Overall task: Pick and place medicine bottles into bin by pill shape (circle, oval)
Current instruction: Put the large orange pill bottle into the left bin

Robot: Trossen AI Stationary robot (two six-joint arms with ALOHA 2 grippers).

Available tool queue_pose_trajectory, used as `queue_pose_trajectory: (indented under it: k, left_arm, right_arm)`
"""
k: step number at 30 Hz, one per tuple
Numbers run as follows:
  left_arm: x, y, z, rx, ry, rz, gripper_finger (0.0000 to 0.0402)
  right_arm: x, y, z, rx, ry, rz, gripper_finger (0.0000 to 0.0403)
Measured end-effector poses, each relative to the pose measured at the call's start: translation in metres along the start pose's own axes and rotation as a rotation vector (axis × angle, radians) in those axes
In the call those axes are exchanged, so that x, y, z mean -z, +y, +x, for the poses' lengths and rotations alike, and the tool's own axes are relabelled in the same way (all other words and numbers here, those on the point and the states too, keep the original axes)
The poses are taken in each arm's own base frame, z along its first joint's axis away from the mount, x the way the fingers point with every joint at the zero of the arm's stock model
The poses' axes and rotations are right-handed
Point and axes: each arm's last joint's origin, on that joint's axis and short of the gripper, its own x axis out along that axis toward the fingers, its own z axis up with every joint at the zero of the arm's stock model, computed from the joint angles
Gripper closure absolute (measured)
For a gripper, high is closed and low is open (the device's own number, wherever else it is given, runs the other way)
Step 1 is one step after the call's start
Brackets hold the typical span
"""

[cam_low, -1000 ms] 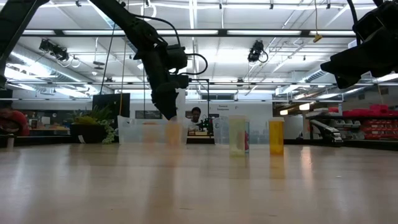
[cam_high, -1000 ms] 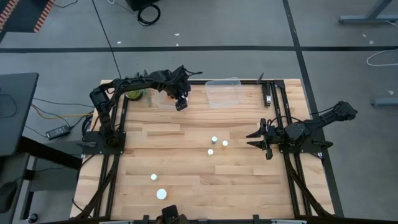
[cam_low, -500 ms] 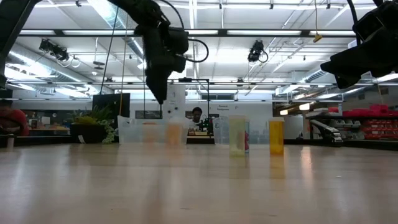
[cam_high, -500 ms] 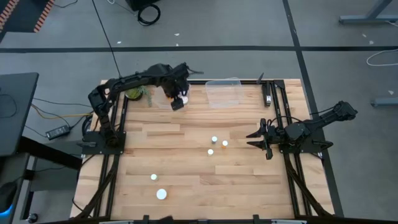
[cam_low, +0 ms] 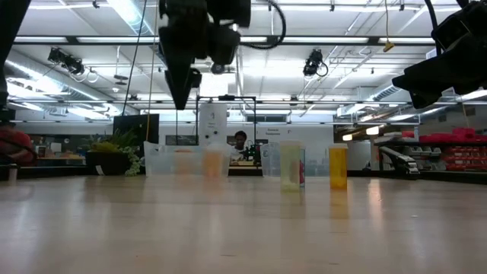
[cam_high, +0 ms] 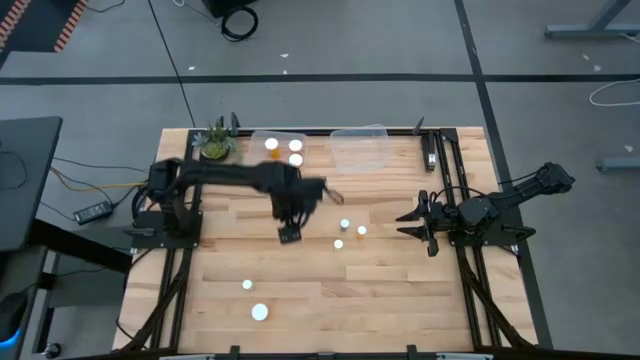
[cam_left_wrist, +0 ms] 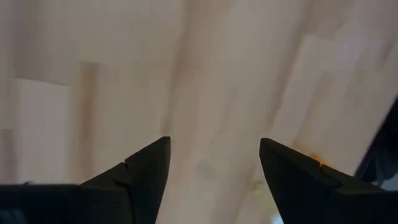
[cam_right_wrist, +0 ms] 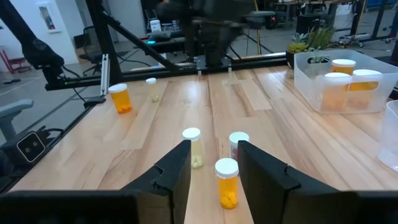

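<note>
Three medicine bottles (cam_high: 345, 232) stand in a cluster at mid-table; they also show in the right wrist view (cam_right_wrist: 227, 180). Two more bottles (cam_high: 254, 299) stand near the front edge. Three bottles (cam_high: 288, 150) stand in the clear bin (cam_high: 256, 160) at the far left. My left gripper (cam_high: 288, 235) hangs open and empty over bare wood, left of the cluster; its wrist view (cam_left_wrist: 214, 146) shows only wood between the fingers. My right gripper (cam_high: 403, 224) is open and empty, right of the cluster, pointing at it (cam_right_wrist: 212, 146).
A second clear bin (cam_high: 360, 150) stands at the far edge, right of the first, with nothing showing in it. A small green potted plant (cam_high: 215, 148) stands at the far left corner. Dark frame rails (cam_high: 445, 170) run along the table's sides.
My left gripper has swung away from above the far-left bin, toward the table's near edge, and now hangs over the middle of the table beside the cluster of three bottles. The bottles on the table have not moved.
</note>
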Motion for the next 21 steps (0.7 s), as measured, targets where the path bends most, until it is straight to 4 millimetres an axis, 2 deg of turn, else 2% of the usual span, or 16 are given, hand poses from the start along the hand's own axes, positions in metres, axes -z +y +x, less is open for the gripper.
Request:
queue_pose_trajectory:
  k: [6, 10, 16, 21]
  left_arm:
    - [0.014, -0.067, 0.015, 0.014, -0.032, -0.019, 0.0164]
    - [0.029, -0.103, 0.023, -0.001, -0.059, -0.027, 0.0173]
    - [0.057, -0.147, 0.033, -0.035, -0.072, -0.007, 0.0171]
    - [0.083, -0.175, 0.040, -0.117, -0.122, 0.056, 0.0158]
  right_arm:
    - [0.000, 0.000, 0.000, 0.000, 0.000, 0.000, 0.0265]
    - [0.000, 0.000, 0.000, 0.000, 0.000, 0.000, 0.0265]
    - [0.000, 0.000, 0.000, 0.000, 0.000, 0.000, 0.0265]
    - [0.000, 0.000, 0.000, 0.000, 0.000, 0.000, 0.0265]
